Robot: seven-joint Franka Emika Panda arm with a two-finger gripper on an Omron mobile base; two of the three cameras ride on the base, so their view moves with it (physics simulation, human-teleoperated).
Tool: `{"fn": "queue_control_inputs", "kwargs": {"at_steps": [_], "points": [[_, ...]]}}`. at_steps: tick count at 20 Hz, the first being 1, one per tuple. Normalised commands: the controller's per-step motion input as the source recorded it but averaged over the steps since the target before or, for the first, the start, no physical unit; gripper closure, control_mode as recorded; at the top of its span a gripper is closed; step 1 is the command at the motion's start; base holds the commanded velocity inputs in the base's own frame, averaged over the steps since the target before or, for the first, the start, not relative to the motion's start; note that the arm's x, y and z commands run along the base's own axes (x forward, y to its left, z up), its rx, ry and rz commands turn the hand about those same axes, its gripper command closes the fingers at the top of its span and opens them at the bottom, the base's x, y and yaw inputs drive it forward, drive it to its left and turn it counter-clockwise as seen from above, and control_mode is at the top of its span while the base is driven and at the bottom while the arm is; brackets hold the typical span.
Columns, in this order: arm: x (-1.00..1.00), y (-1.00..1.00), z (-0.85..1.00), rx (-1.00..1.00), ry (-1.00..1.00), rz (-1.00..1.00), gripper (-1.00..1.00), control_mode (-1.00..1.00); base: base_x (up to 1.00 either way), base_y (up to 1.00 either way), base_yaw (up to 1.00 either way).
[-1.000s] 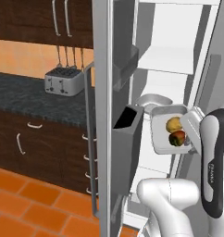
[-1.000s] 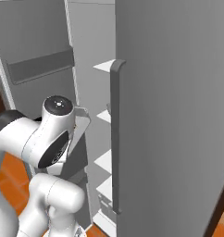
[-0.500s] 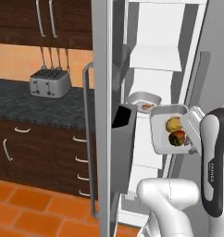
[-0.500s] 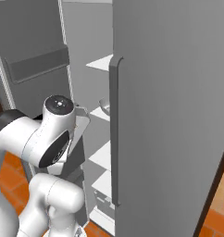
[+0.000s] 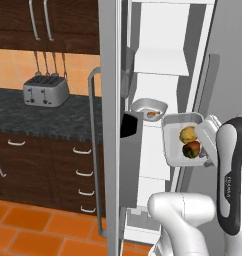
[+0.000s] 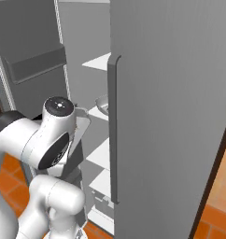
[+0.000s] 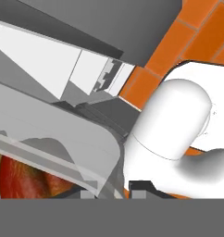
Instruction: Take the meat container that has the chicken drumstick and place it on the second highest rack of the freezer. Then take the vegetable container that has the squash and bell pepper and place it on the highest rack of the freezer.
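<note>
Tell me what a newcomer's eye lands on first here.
A clear tray tipped up on its side, holding a bumpy yellow squash and a red-orange bell pepper, hangs before the open grey-steel freezer. Behind it, a second tray with a small brown drumstick sits on a white shelf.

toaster (image 5: 45,91) on dark counter (image 5: 38,116) | wood cabinets (image 5: 23,170) | orange floor (image 5: 33,235)
</note>
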Motion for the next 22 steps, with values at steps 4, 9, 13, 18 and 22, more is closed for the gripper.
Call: {"fn": "queue_control_inputs", "kwargs": {"at_steps": [4, 9, 13, 18, 22], "points": [[0.00, 0.00, 0.41, 0.01, -0.07, -0.04, 1.00, -1.00, 0.00, 0.00, -0.01], [0.19, 0.00, 0.69, 0.01, -0.20, -0.01, 1.00, -1.00, 0.00, 0.00, 0.00], [0.64, 0.00, 0.45, 0.08, -0.16, 0.00, 1.00, -1.00, 0.00, 0.00, 0.00], [0.67, 0.01, 0.33, 0.21, -0.22, 0.00, 1.00, -1.00, 0.00, 0.00, 0.00], [0.76, 0.11, 0.33, 0.05, -0.18, -0.03, 1.00, -1.00, 0.00, 0.00, 0.00]]}}
